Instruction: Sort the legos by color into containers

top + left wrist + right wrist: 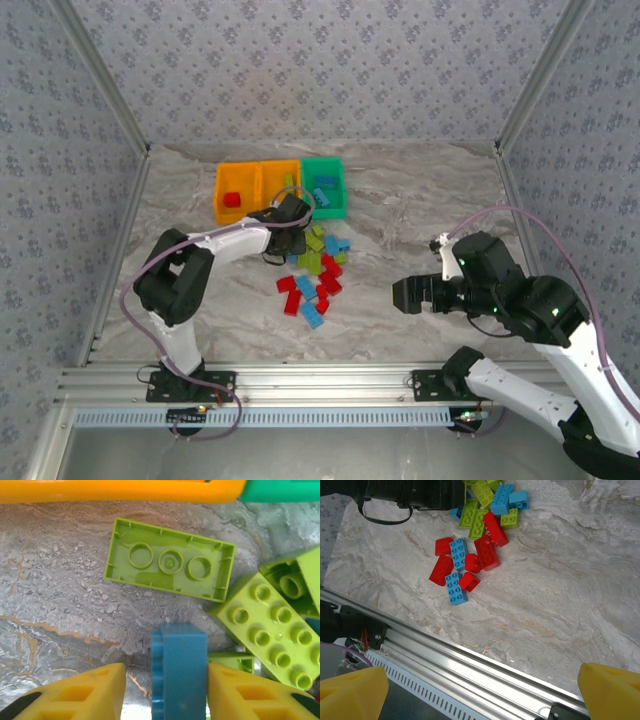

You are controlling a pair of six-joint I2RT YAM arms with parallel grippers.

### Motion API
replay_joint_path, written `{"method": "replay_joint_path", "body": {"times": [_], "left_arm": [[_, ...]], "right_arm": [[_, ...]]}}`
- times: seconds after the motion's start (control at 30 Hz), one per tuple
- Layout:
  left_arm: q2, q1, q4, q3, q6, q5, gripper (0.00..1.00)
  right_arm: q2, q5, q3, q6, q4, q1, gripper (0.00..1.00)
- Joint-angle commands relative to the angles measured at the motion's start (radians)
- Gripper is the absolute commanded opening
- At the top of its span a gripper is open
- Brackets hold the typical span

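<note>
Top external view, centre left: left claw (287,245) low at brick pile (318,268), just below bins (240,168). Left wrist view, bottom: fingers (100,690) apart, straddling upright blue brick (179,670) for a pinch, not yet clamped. Top external view, right: right claw (408,295) wide apart, well away, likely leaving room.

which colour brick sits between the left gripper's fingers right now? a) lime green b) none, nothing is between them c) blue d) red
c: the left wrist view shows a blue brick standing on edge between the fingers of the left gripper, while an upturned lime green brick lies on the table beyond it.
</note>
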Motion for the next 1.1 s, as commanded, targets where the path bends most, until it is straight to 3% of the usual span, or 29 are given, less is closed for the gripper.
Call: {"method": "replay_joint_path", "body": {"times": [0.0, 0.17, 0.27, 0.37, 0.47, 0.63, 0.87, 0.97, 1.07], "left_arm": [[0.020, 0.000, 0.029, 0.002, -0.005, 0.005, 0.39], [0.013, -0.001, 0.037, -0.010, -0.007, 0.012, 0.22], [-0.058, -0.012, -0.019, 0.010, 0.001, 0.023, 0.21], [-0.169, -0.065, -0.063, 0.069, 0.041, -0.034, 0.20], [-0.186, -0.110, -0.065, 0.176, 0.104, -0.082, 0.20], [-0.050, -0.100, -0.021, 0.377, 0.191, -0.215, 0.19], [0.279, -0.037, 0.045, 0.726, 0.277, -0.217, 0.18], [0.410, -0.017, -0.010, 0.902, 0.289, -0.209, 0.22], [0.476, -0.002, -0.053, 1.006, 0.289, -0.192, 0.33]], "right_arm": [[-0.003, 0.019, 0.006, 0.033, -0.026, 0.004, 1.00], [-0.002, 0.011, 0.008, 0.056, -0.019, 0.005, 1.00], [-0.003, 0.018, 0.009, 0.062, -0.012, 0.004, 1.00], [-0.002, 0.023, 0.005, 0.071, 0.006, 0.004, 1.00], [-0.002, 0.021, -0.002, 0.072, 0.029, 0.004, 1.00], [-0.002, 0.035, 0.009, 0.080, 0.019, 0.005, 1.00], [-0.043, 0.071, 0.031, 0.116, -0.016, 0.006, 1.00], [-0.056, 0.085, 0.041, 0.125, -0.035, 0.006, 1.00], [-0.067, 0.088, 0.041, 0.137, -0.049, 0.006, 1.00]]}}
